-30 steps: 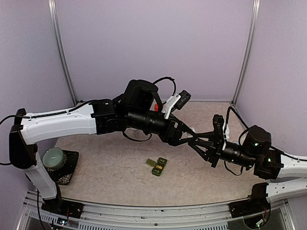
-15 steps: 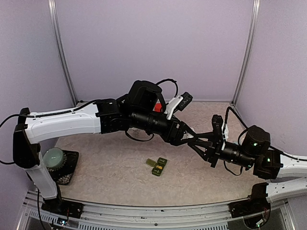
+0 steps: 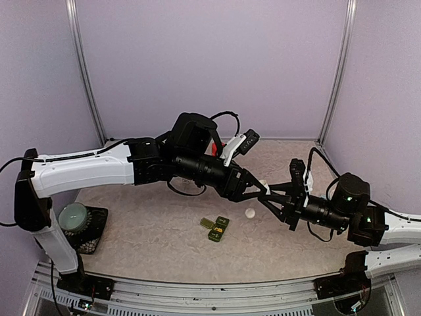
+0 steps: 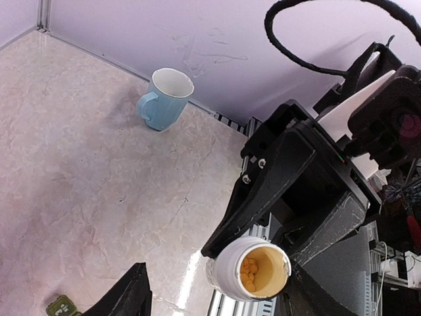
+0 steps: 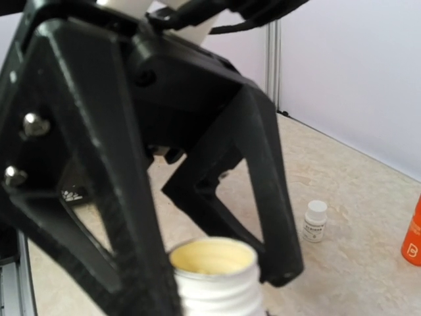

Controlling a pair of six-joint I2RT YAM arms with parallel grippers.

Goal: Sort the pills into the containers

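My right gripper [image 3: 273, 197] is shut on a white pill bottle [image 4: 230, 266] and holds it in the air over the middle of the table. The bottle's mouth is uncapped, and orange-yellow pills [image 4: 248, 271] lie inside. My left gripper [image 3: 253, 189] faces that mouth, open, its fingers [image 5: 279, 217] spread to either side of the bottle [image 5: 214, 276] without touching it. A white cap [image 3: 250, 212] lies on the table below them. The containers [image 3: 217, 228], a small dark green strip, sit just left of the cap, with a corner [image 4: 62, 306] showing in the left wrist view.
A pale blue mug [image 4: 164, 99] stands by the right side wall. A small capped white bottle [image 5: 315, 220] and an orange bottle [image 5: 412, 240] stand on the table beyond the grippers. At the near left, a pale round dish [image 3: 74, 216] rests on a black base.
A white cap now lies on the table under the two grippers, where none showed before. The left arm has shifted slightly; the right arm still holds the bottle in the same place.
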